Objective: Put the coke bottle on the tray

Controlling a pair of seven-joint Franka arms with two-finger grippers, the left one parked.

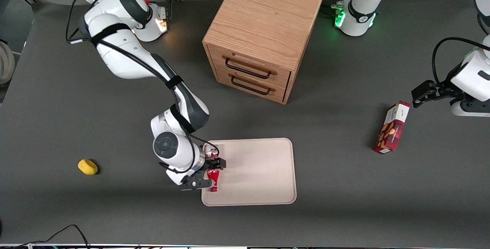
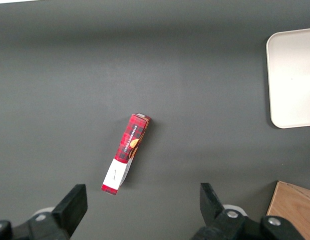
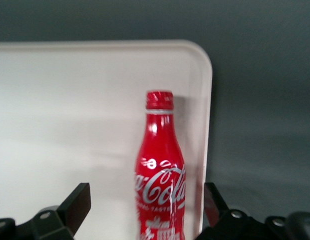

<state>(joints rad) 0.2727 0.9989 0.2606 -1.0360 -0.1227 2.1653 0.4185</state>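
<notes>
The coke bottle (image 1: 213, 179) lies flat on the cream tray (image 1: 260, 172), along the tray's edge toward the working arm's end, its red cap pointing toward the front camera. In the right wrist view the bottle (image 3: 161, 170) rests on the tray (image 3: 69, 100) close to the rim. My right gripper (image 1: 208, 173) hovers low over the bottle's body, open, with one finger on each side and a gap to the bottle on both. The same shows in the right wrist view, where the gripper (image 3: 146, 200) straddles the bottle without touching it.
A wooden two-drawer cabinet (image 1: 264, 31) stands farther from the front camera than the tray. A red-and-white snack box (image 1: 392, 128) lies toward the parked arm's end, also in the left wrist view (image 2: 127, 152). A small yellow object (image 1: 87, 166) lies toward the working arm's end.
</notes>
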